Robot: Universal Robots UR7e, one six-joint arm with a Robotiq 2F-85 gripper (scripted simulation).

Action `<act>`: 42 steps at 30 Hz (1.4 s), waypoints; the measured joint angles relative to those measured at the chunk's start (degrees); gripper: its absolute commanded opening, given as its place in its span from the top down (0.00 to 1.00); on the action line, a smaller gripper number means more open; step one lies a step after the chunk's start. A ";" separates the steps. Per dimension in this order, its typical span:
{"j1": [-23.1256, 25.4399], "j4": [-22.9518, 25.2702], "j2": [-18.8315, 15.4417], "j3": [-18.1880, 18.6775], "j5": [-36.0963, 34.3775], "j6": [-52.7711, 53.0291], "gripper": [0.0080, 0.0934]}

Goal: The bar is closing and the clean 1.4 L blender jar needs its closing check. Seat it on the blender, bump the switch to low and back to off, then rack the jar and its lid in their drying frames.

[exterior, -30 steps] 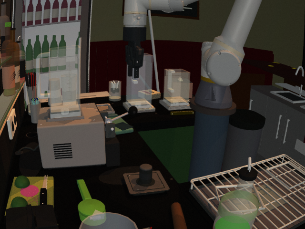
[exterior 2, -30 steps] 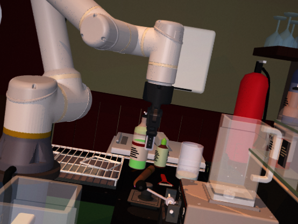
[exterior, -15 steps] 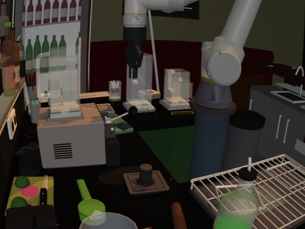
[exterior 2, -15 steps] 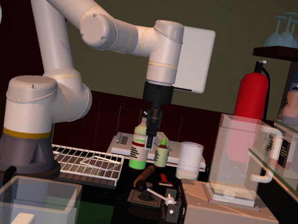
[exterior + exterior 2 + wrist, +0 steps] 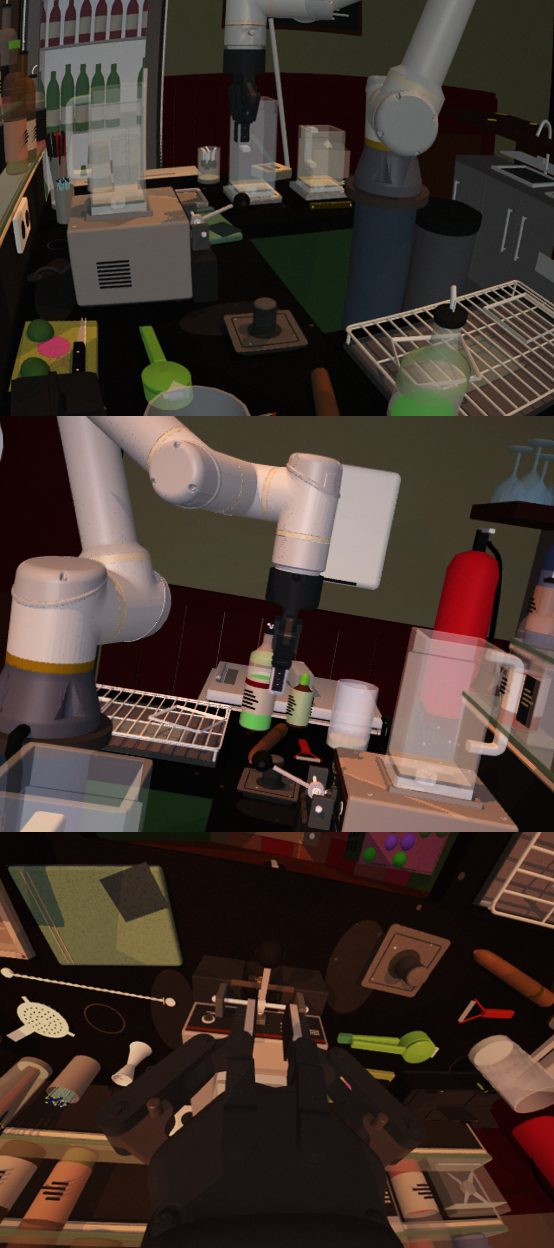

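On the left of the bar counter the clear blender jar [image 5: 114, 147] [image 5: 440, 711] sits upright on the beige blender base [image 5: 129, 248] [image 5: 420, 803]. The blender's switch lever [image 5: 215, 212] [image 5: 290, 777] [image 5: 265, 988], a white rod with a black knob, sticks out from the base's side. The dark square lid [image 5: 265, 329] [image 5: 405, 961] with its round knob lies flat on the counter in front of the blender. My gripper [image 5: 244, 134] [image 5: 278, 683] [image 5: 268, 1015] hangs well above the switch, fingers narrowed and holding nothing.
The white wire drying rack [image 5: 452, 340] [image 5: 160, 718] lies at the counter's right. Two more clear jars [image 5: 322, 156] on bases stand at the back. A green scoop [image 5: 163, 371] [image 5: 394, 1046], a brown roller [image 5: 510, 975] and bottles [image 5: 260, 691] lie around.
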State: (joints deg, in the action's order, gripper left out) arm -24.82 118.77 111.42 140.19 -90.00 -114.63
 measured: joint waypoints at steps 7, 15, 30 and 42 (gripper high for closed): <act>0.16 -0.42 -0.35 -0.77 0.00 1.72 0.77; 0.65 -1.67 -1.40 -3.08 0.00 6.83 0.77; 2.49 -6.44 -5.40 -11.85 0.00 26.26 0.77; 4.57 -11.80 -9.89 -21.70 0.00 48.09 0.77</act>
State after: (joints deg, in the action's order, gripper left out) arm -20.25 106.97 101.53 118.49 -90.00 -66.54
